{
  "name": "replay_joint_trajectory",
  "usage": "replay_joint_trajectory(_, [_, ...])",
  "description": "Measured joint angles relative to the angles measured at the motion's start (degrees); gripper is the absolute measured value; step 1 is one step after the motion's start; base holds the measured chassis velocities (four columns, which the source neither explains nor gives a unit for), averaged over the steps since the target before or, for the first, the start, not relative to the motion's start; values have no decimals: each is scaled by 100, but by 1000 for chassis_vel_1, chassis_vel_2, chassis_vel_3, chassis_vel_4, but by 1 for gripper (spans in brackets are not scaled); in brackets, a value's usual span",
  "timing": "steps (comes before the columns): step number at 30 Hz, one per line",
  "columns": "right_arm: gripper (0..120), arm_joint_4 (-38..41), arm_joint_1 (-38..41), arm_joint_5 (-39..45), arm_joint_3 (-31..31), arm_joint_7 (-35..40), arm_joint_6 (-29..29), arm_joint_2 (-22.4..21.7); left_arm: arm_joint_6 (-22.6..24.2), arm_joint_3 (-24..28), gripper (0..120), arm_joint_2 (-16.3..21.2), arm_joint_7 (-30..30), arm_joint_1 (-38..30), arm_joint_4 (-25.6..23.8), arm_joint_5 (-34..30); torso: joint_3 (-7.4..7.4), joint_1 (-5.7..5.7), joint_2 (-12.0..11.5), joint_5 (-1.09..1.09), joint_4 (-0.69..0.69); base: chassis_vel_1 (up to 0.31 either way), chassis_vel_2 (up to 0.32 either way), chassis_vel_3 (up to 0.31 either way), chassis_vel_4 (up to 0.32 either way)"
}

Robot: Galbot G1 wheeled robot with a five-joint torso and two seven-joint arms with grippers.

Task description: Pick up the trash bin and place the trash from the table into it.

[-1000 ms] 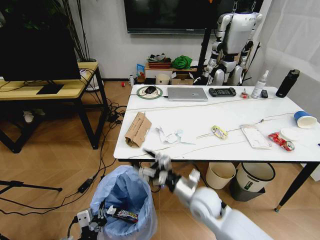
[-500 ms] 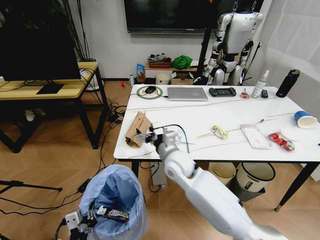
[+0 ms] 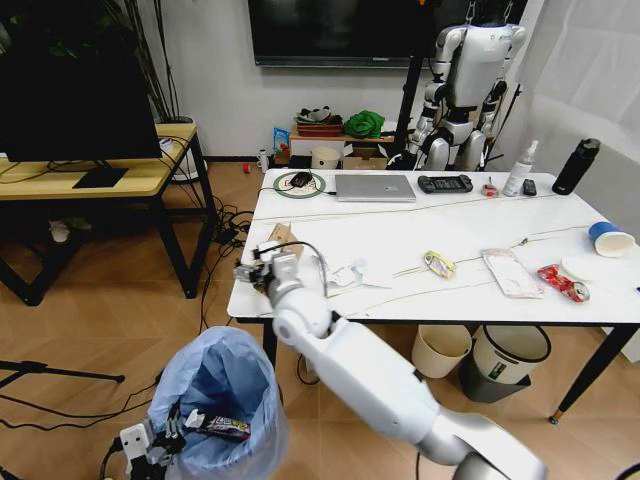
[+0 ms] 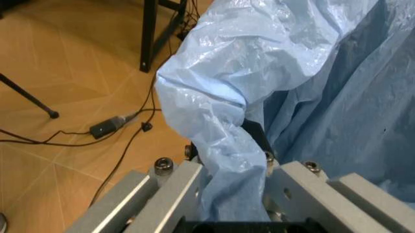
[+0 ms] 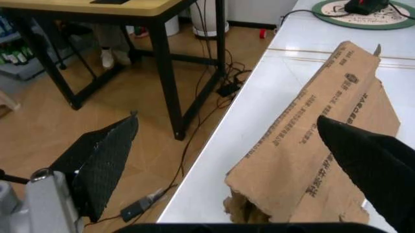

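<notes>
Right tool point(image 5: 227, 160) spreads wide over the torn cardboard point(image 5: 324, 141) at the counter point(image 3: 450, 250) edge, light and stiff, best pinched across its fold, while left tool point(image 4: 233, 194) clamps the trash bin's point(image 3: 225, 385) bag rim.

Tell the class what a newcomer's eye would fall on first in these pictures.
The right gripper hangs open over the torn brown cardboard at the near left edge of the marble table. Below, beside the table, the left gripper clamps the blue bag of the trash bin.
</notes>
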Motion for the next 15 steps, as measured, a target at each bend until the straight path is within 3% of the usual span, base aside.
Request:
replay_joint_trajectory(11, [100, -209, -126, -423, 69, 135, -131, -255, -5, 13, 0, 21, 5, 0, -40, -25, 0, 0, 0, 1, -2, 0, 0, 0, 0])
replay_joint_trajectory(15, [87, -176, -157, -317, 108, 117, -131, -364, -5, 17, 0, 30, 6, 1, -49, -33, 0, 0, 0, 1, -2, 0, 0, 0, 0])
